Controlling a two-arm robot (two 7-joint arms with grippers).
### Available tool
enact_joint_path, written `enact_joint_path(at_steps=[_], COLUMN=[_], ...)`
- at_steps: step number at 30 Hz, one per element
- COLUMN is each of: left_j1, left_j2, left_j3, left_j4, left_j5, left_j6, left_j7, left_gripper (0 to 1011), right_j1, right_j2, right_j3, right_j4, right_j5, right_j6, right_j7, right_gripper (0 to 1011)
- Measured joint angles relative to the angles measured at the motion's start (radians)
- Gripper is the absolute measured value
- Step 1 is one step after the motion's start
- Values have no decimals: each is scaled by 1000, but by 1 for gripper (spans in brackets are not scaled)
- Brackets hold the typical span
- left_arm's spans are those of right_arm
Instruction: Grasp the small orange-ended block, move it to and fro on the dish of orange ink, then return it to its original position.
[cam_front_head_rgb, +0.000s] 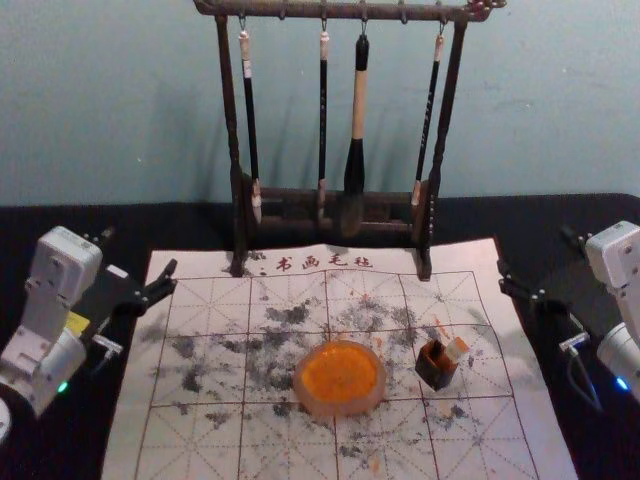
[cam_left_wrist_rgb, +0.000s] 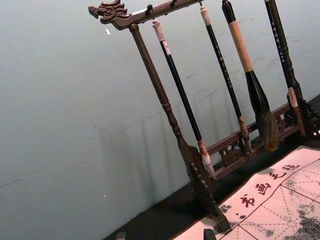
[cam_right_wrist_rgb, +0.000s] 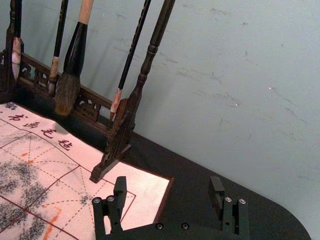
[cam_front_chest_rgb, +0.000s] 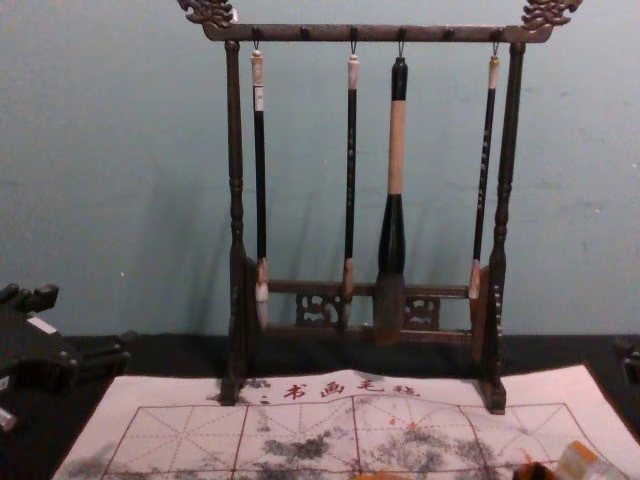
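In the head view, my left gripper (cam_front_head_rgb: 138, 252) is open beyond the mat's left edge, and my right gripper (cam_front_head_rgb: 536, 252) is open by its right edge, both well away from the block and dish. The fingertips of the left gripper (cam_left_wrist_rgb: 165, 235) just enter the left wrist view; the right gripper (cam_right_wrist_rgb: 168, 185) has an empty gap. A small pale block (cam_front_head_rgb: 456, 349) with orange on it leans up out of a dark square holder (cam_front_head_rgb: 437, 372), right of the round dish (cam_front_head_rgb: 340, 375) of orange ink. The block (cam_front_chest_rgb: 580, 462) is cut off low in the chest view.
A dark wooden rack (cam_front_head_rgb: 237, 200) with several hanging brushes, one of them large (cam_front_head_rgb: 355, 150), stands at the mat's back edge. The white gridded mat (cam_front_head_rgb: 190, 430) has black and orange stains and lies on a black table (cam_front_head_rgb: 60, 220) before a wall.
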Motion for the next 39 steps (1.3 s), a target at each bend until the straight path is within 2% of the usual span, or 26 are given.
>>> enact_joint_path(at_steps=[39], left_j1=[0], left_j2=[0], left_j3=[0], left_j4=[0], left_j5=[0], left_j6=[0], left_j7=[0], left_gripper=[1001], right_j1=[0], right_j2=[0], right_j3=[0], right_j4=[0], right_j5=[0], right_j6=[0], right_j7=[0], right_gripper=[1002])
